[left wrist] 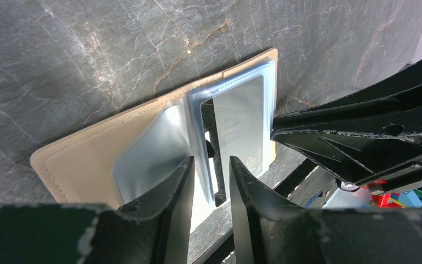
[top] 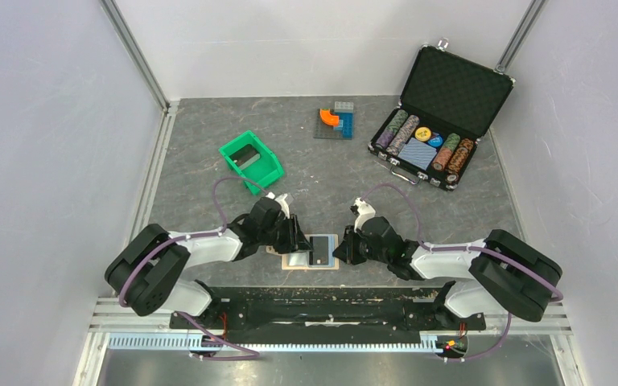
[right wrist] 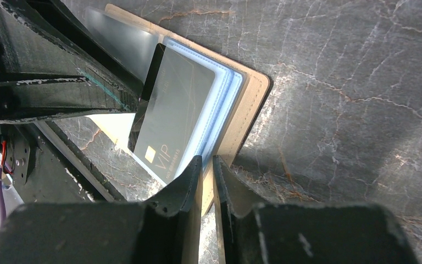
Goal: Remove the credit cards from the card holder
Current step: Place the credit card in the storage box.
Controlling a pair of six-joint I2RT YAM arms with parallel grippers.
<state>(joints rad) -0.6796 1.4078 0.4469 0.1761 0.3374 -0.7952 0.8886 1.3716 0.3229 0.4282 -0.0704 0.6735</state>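
Observation:
The card holder (top: 303,259) lies spread open on the table between my two grippers, tan-edged with light blue sleeves (left wrist: 88,165) (right wrist: 253,93). A dark credit card (right wrist: 176,113) marked VIP lies inside a clear-fronted sleeve, its left edge raised; it shows in the top view (top: 321,250) and face-up in the left wrist view (left wrist: 213,159). My left gripper (top: 299,239) (left wrist: 211,168) has its jaws a narrow gap apart, straddling the card's edge and a sleeve edge without visibly touching them. My right gripper (top: 339,249) (right wrist: 207,164) is shut on the holder's tan right edge.
A green bin (top: 251,162) stands back left. An open black chip case (top: 438,121) with chips and a blue deck is back right. A small block of coloured bricks (top: 335,121) sits at the back. The table's near edge and a black rail (top: 314,301) lie just in front of the holder.

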